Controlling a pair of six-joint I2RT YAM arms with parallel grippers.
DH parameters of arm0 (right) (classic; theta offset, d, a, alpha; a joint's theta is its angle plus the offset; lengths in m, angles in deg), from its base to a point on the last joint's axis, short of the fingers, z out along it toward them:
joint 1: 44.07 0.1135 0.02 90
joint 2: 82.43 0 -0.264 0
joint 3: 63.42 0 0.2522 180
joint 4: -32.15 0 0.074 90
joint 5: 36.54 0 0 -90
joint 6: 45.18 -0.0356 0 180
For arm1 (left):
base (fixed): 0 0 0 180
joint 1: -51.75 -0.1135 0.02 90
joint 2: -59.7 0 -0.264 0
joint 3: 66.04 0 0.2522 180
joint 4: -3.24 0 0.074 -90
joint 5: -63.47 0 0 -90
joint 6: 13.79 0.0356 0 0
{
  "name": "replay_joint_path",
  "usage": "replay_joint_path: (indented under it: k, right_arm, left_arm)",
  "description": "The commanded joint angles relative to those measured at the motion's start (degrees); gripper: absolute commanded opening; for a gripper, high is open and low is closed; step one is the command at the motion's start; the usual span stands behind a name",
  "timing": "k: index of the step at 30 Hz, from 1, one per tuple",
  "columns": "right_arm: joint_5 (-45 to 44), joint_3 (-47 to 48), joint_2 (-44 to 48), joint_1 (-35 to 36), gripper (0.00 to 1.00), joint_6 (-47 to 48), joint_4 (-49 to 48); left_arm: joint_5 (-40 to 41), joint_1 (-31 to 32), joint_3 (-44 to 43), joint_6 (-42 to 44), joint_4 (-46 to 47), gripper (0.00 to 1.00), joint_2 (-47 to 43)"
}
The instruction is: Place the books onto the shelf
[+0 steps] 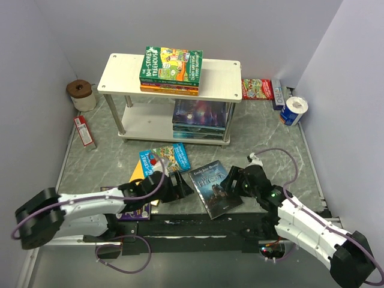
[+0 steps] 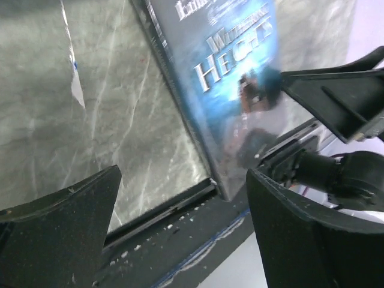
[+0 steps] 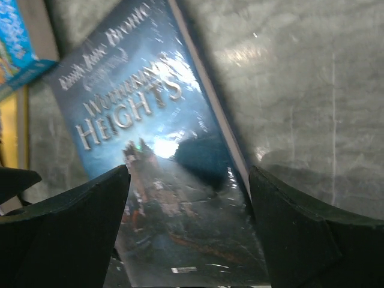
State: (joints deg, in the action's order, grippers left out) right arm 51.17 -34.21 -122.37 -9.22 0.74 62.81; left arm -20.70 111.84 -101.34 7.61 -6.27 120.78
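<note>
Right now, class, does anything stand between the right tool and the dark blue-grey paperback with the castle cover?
Nothing visible does. The right tool hangs open over the dark blue-grey castle-cover paperback, which lies flat on the table, with only bare cover below it.

dark blue book [image 2: 222,78] on marbled table [image 2: 90,120], left end effector [image 2: 183,180] spread wide

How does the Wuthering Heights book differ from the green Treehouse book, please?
The Wuthering Heights book has a dark blue-grey cover; the green Treehouse book is bright and colourful. The Wuthering Heights book lies unstacked on the table, while the green Treehouse book tops a stack on the shelf. Both lie flat, cover up.
</note>
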Motion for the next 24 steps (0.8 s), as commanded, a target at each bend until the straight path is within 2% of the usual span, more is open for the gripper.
replay_joint_path:
  k: [1, 6, 12, 19, 24]
  right_arm:
    - [0.4, -2.0, -0.7, 0.0, 0.87, -2.3, -0.3]
    - [5.6, -5.1, 0.5, 0.3, 0.82, -5.3, -1.0]
    - [8.3, -9.5, 7.4, 1.4, 0.75, -8.0, 0.2]
    - [11.2, -10.9, 13.0, 1.9, 0.7, -9.2, 3.4]
    - [15.2, -11.7, 15.0, 3.1, 0.63, -10.9, 3.7]
  left_arm:
    - [-4.7, 0.3, 0.7, -2.2, 11.3, 0.91, 8.0]
    - [-9.4, 0.7, 3.5, -4.0, 20.5, 0.9, 13.6]
    - [-12.2, 3.4, 7.4, -8.0, 34.5, 0.88, 21.9]
    - [-17.4, 7.5, 5.6, -12.4, 48.9, 0.8, 37.5]
    - [-18.2, 8.1, 8.3, -15.7, 59.4, 0.77, 41.7]
